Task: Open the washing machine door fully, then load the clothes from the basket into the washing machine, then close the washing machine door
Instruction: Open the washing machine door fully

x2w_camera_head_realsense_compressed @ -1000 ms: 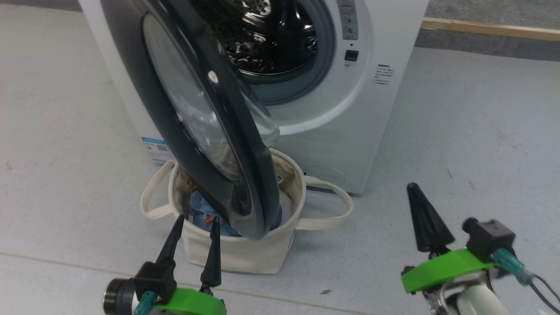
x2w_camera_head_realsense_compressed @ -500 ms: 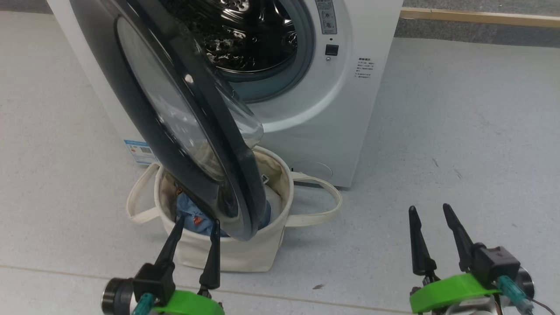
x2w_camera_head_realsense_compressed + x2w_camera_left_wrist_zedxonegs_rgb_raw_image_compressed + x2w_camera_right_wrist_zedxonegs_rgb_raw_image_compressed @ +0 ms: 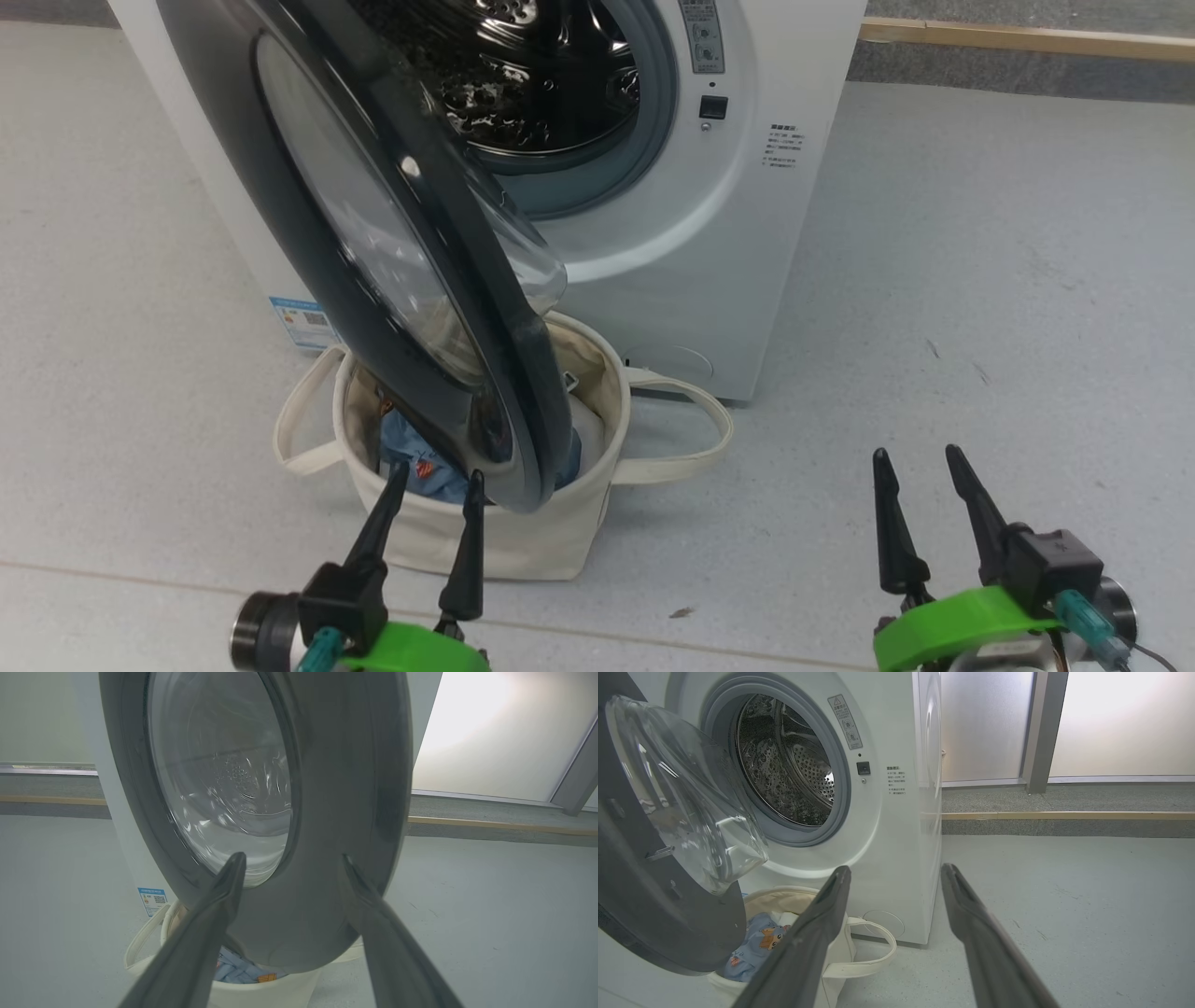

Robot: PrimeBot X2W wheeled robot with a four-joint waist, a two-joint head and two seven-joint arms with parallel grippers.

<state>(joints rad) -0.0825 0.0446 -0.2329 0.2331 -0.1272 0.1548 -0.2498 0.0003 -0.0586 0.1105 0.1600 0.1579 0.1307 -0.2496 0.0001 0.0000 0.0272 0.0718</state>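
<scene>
Grey floor (image 3: 980, 233): washer (image 3: 747, 233) standing, basket (image 3: 541, 541) just in frt.

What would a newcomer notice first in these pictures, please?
The washing machine door, glossy black around bulging glass, hangs partly open across the head view's left, overhanging the cream basket holding blue clothes. Behind it the steel drum gleams. The left hand and right hand point up, open, at the bottom.

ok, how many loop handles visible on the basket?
2. One handle on the basket's left side, the other on its right, by the washing machine. The door hides part of the rim.
</scene>
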